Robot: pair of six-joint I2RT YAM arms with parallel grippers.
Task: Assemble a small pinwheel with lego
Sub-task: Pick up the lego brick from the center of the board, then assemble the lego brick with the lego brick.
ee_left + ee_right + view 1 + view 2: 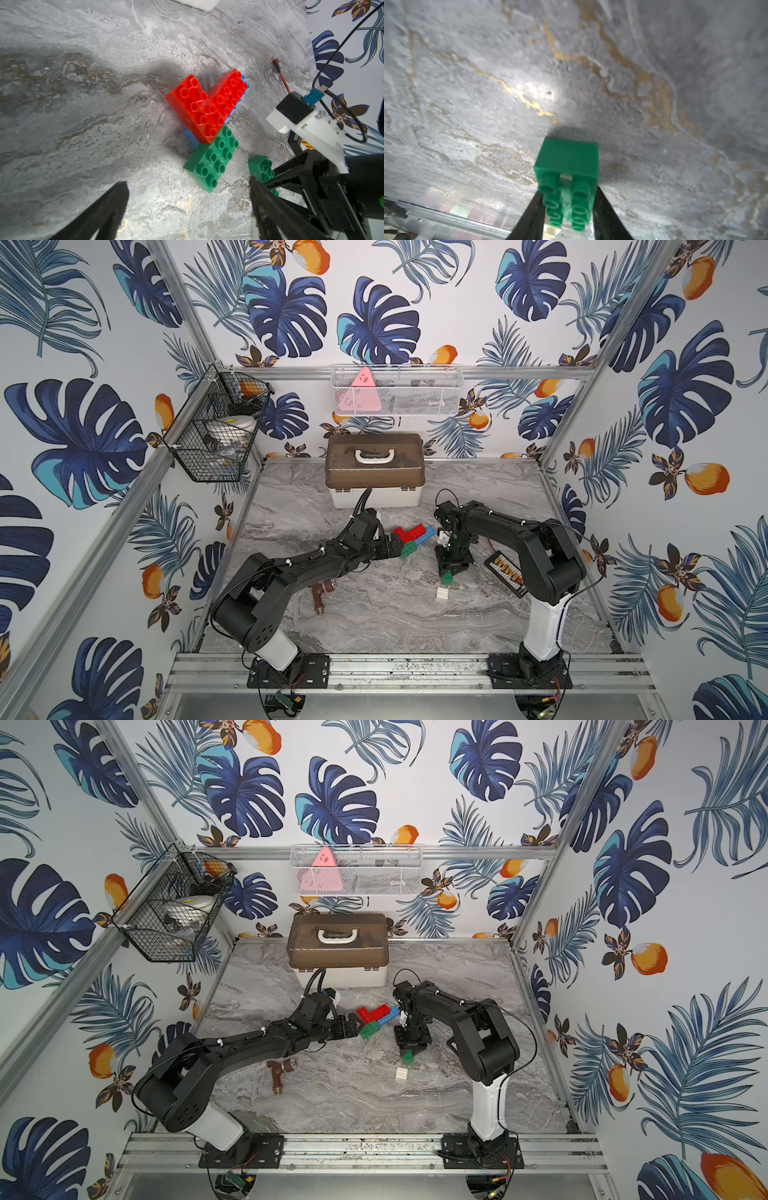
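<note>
1. Writing/brands: board, black w/ rows of coloured buttons, lies by R arm. Any print on it is too small to read. Pink item in the white mesh basket on the back wall has small dark marks, unreadable.
2. pinwheel: part-built, studs up, mid table, in front of box w/ brown lid + white handle. Two red 2x4s on top form a V. Blue shows under them at the edges. green arm juts from the reds' corner and looks a layer lower, on the table.
3. L gripper: spread wide, nothing between the fingers. Tips are just short of green arm's free end, not touching in wrist view. In both top views it sits right at that green end.
4. R gripper: points down, pinching green brick by its long sides, studs facing the wrist cam. Brick's far end is close to the table w/ shadow under it; contact can't be told.
5. Held brick is near pinwheel but apart from it, on the R arm side.
6. white brick: 2x2, studs up, loose on table, just in front of R gripper, apart from green brick.
7. pipe fitting: brown, on table beside L arm, well apart from pinwheel.
</note>
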